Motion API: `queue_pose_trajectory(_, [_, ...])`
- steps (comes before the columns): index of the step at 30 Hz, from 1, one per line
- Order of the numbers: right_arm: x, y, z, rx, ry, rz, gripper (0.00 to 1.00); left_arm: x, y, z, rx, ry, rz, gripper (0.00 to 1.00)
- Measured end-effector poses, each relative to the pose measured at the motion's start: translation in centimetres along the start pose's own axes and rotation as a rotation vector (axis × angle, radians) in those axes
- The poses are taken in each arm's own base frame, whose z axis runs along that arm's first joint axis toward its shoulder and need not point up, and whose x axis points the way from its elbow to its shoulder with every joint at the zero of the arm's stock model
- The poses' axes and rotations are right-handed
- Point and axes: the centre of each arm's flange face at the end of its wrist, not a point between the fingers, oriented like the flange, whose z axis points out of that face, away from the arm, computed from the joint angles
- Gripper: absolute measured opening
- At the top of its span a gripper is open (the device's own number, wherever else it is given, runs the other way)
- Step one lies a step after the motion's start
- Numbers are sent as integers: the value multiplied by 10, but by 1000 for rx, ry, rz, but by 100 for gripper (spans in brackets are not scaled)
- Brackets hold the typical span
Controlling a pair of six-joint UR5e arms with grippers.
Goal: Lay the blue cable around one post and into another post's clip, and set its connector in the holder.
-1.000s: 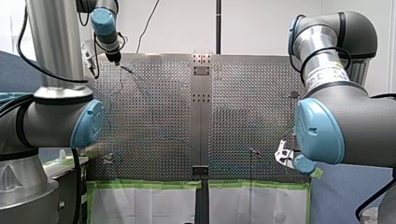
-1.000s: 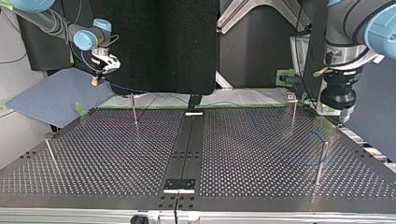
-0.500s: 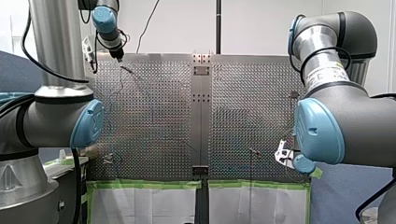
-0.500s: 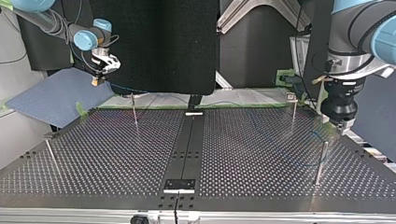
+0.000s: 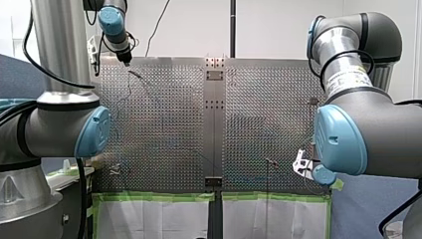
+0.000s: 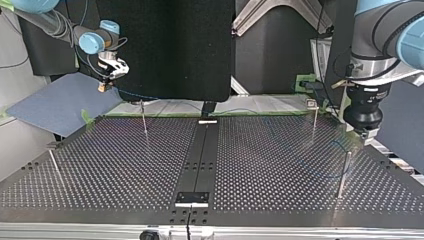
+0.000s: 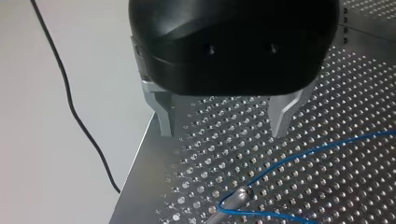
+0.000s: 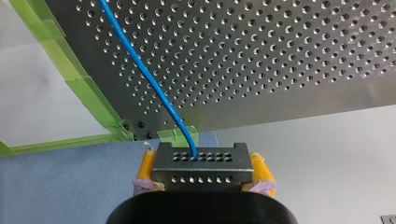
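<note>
My left gripper [image 7: 222, 134], its metal fingers spread and empty, hung over a post [image 7: 236, 198] with the blue cable [image 7: 299, 156] bent round it. In the top view it stood lower than a second before. My right gripper [image 8: 204, 164], unmoved off the perforated table's [image 8: 280, 56] edge, pinched the connector [image 8: 204, 176] between yellow pads.

cable [image 8: 138, 60]: blue
connector [image 8: 201, 169]: dark grey, rows of holes
table [image 8: 289, 42]: silver, perforated
tape [image 8: 74, 74]: green
pads [image 8: 146, 164]: yellow
</note>
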Motion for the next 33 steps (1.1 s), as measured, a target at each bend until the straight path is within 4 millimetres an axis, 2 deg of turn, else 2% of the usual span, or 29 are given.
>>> queue_pose_trajectory(16, [-1, -2, -1, 3, -3, -1, 0, 1, 9, -6, -100, 10, 68, 100])
queue_pose_trajectory(33, [-1, -3, -1, 5, -4, -1, 0, 1, 7, -7, -101, 11, 67, 100])
